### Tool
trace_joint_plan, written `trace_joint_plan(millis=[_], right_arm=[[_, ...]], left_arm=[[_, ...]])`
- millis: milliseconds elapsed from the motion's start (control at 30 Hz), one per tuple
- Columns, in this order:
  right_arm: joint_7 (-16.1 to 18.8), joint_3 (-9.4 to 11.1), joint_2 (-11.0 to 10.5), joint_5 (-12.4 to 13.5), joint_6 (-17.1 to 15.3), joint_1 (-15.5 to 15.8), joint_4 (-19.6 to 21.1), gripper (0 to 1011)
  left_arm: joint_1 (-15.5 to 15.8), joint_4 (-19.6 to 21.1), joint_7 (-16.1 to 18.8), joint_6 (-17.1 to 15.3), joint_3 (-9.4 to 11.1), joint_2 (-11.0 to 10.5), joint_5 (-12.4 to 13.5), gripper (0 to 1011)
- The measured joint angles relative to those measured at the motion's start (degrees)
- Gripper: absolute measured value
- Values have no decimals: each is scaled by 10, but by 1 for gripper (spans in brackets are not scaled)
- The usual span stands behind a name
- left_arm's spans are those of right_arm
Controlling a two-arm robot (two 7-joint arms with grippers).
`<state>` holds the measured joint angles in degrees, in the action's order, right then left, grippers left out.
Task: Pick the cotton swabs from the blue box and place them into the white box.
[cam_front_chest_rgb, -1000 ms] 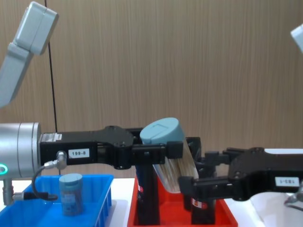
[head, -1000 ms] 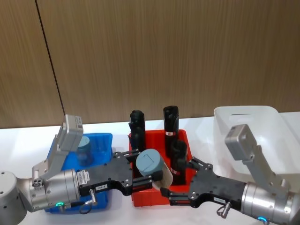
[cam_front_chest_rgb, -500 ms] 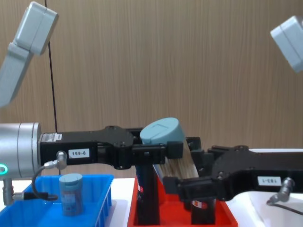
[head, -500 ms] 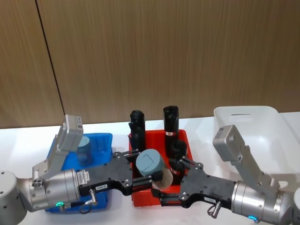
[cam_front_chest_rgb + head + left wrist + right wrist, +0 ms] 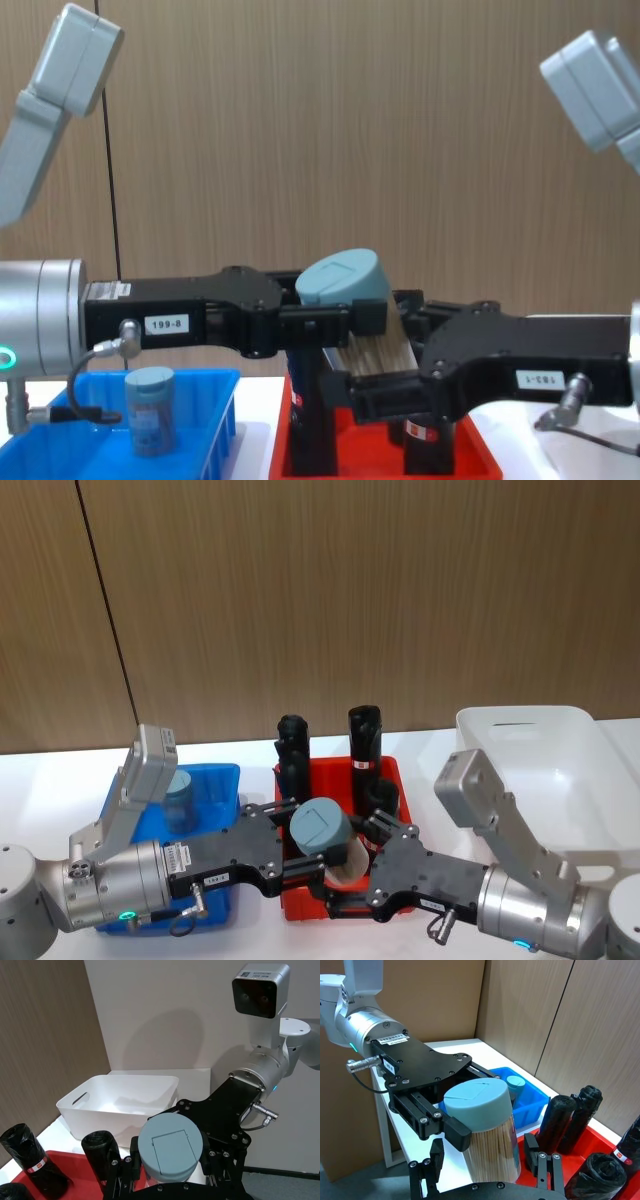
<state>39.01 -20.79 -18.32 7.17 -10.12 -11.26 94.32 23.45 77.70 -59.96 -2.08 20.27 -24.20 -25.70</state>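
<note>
Cotton swabs tub (image 5: 150,408) stands upright in blue box (image 5: 214,428).

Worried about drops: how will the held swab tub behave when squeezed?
Probably light: the cotton swab tub is packed with thin sticks. Its smooth wall may slip; it sits tilted in the left gripper's jaws, the right gripper open around its base.

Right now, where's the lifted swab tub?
Head view, centre: tub held tilted in the left tool above the red bin, at its front edge; right tool flanks its base.
</note>
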Motion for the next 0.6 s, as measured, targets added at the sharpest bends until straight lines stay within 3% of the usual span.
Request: trace_joint_plan(millis=[600], right_arm=[[-12,-16,8,-31,13,-7,-6,989]], left_arm=[[0,0,0,0,0,0,0,660]])
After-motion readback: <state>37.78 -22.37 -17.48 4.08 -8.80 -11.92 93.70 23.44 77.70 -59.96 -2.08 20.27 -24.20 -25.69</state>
